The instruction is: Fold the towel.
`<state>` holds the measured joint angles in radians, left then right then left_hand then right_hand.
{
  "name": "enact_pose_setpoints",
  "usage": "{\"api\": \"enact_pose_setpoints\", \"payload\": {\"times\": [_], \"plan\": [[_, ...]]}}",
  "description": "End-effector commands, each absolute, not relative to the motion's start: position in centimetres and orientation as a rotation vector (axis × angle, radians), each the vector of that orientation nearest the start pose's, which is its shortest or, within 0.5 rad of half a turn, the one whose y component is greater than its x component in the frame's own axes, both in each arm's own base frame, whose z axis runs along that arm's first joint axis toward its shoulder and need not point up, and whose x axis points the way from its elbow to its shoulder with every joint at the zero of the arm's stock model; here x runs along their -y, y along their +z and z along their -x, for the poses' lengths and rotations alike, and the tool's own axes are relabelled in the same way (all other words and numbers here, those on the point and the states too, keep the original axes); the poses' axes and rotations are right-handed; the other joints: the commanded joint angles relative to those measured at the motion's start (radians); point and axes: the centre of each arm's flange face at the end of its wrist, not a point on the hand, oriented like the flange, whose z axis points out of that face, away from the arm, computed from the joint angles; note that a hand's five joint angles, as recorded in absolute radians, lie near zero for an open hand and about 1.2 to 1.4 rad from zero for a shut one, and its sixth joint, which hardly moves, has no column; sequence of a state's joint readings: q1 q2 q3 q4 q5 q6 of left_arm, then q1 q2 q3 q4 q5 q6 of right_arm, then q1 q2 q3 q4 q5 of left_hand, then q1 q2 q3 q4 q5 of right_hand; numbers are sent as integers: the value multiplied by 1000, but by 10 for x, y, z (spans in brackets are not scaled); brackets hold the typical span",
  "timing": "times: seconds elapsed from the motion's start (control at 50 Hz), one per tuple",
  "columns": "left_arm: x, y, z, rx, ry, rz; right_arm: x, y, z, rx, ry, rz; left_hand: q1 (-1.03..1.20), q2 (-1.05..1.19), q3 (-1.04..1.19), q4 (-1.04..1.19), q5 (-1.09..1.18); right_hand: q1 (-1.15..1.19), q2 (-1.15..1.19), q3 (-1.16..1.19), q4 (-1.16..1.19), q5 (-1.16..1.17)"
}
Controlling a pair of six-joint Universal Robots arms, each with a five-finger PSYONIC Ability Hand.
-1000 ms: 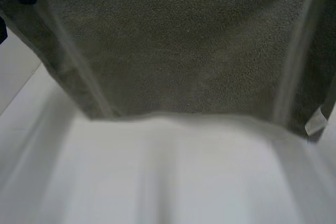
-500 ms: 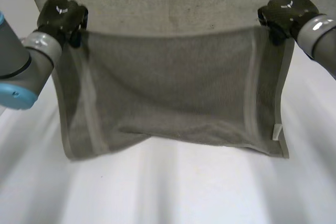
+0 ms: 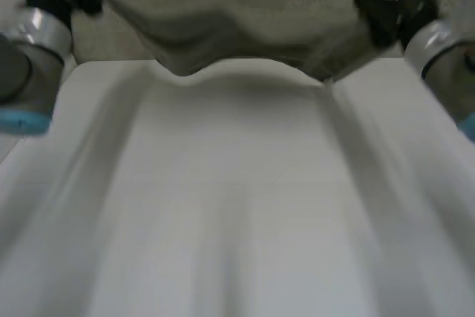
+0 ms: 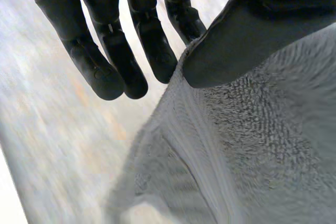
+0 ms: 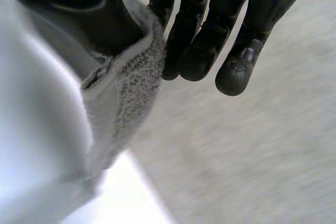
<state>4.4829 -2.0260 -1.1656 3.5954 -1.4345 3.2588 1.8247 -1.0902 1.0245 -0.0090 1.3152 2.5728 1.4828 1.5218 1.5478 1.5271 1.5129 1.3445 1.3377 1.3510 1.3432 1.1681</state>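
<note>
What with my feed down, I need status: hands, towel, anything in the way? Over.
Left hand pinches towel under thumb. Right hand likewise. Towel slung between them by the table's far edge. Nothing seen in the way.

grey terry towel [image 3: 223, 38], hanging slack, held up at both ends, middle sagging in soft folds

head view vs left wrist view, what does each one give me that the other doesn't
Head view: the right hand and the whole span of the towel, slung between the two hands and sagging in the middle over the far end of the white table. Left wrist view: the left hand close up, its thumb pinching the towel against a finger, and the towel's looped pile. Both: the left hand and the towel.
</note>
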Motion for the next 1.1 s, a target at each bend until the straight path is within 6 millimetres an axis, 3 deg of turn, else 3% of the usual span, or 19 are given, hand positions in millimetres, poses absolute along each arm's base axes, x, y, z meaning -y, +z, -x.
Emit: {"api": "enact_pose_setpoints", "payload": {"times": [0.02,0.06,0.08,0.1,0.16,0.28,0.36,0.46,0.5,0.56,0.6,0.62,0.66,0.76,0.86,0.9,0.92,0.96,1.1], "plan": [[380,223,229,-2073,-2430,-639,349,239,-253,-2037,-2039,1278,-87,-126,-152,-131,-291,52,59,45,53,54],[372,188,227,-2121,-2276,-741,344,212,-252,-2098,-1940,1310,-87,-126,-152,-131,-291,52,59,45,53,54],[372,188,227,-2121,-2276,-742,344,212,-252,-2098,-1940,1310,-87,-126,-152,-131,-291,52,59,45,53,54],[368,172,226,-2128,-2203,-799,342,197,-255,-2126,-1885,1330,-87,-126,-152,-131,-291,52,59,45,53,54],[362,150,222,-2118,-2081,-896,339,175,-254,-2175,-1804,1355,-87,-126,-152,-131,-291,52,59,45,53,54],[351,135,212,-2108,-1967,-969,330,168,-251,-2204,-1758,1361,-87,-126,-152,-131,-291,52,59,45,53,54],[343,134,212,-2124,-1953,-977,321,178,-245,-2223,-1770,1349,-87,-126,-152,-131,-291,52,59,45,53,54],[329,162,206,-2074,-1994,-955,301,202,-236,-2215,-1829,1335,-87,-126,-152,-131,-291,52,59,45,53,54],[317,179,201,-2039,-2021,-934,286,227,-232,-2170,-1912,1325,-87,-126,-152,-131,-291,52,59,45,53,54],[310,192,197,-2006,-2046,-914,277,243,-230,-2140,-1965,1318,-87,-126,-152,-131,-291,52,59,45,53,54],[298,219,185,-1927,-2095,-853,263,277,-220,-2086,-2090,1284,-87,-126,-152,-131,-291,52,59,45,53,54],[298,219,184,-1927,-2095,-853,263,277,-220,-2086,-2091,1283,-87,-126,-152,-131,-291,52,59,45,53,54],[282,244,175,-1840,-2150,-803,253,305,-205,-2075,-2184,1250,-87,-126,-152,-131,-291,52,59,45,53,54],[266,260,170,-1796,-2224,-801,245,326,-186,-2105,-2211,1243,-87,-126,-152,-131,-291,52,59,45,53,54],[260,252,178,-1870,-2254,-867,254,309,-187,-2117,-2086,1291,-87,-126,-152,-131,-291,52,59,45,53,54],[268,234,181,-1948,-2210,-897,267,285,-189,-2173,-1955,1302,-87,-126,-152,-131,-291,52,59,45,53,54],[268,234,181,-1948,-2210,-897,267,285,-189,-2173,-1954,1302,-87,-126,-152,-131,-291,52,59,45,53,54],[283,214,186,-2018,-2150,-927,276,268,-192,-2203,-1882,1308,-87,-126,-152,-131,-291,52,59,45,53,54],[306,191,204,-2069,-2095,-983,297,243,-196,-2241,-1781,1339,-87,-126,-152,-131,-291,52,59,45,53,54]]}}
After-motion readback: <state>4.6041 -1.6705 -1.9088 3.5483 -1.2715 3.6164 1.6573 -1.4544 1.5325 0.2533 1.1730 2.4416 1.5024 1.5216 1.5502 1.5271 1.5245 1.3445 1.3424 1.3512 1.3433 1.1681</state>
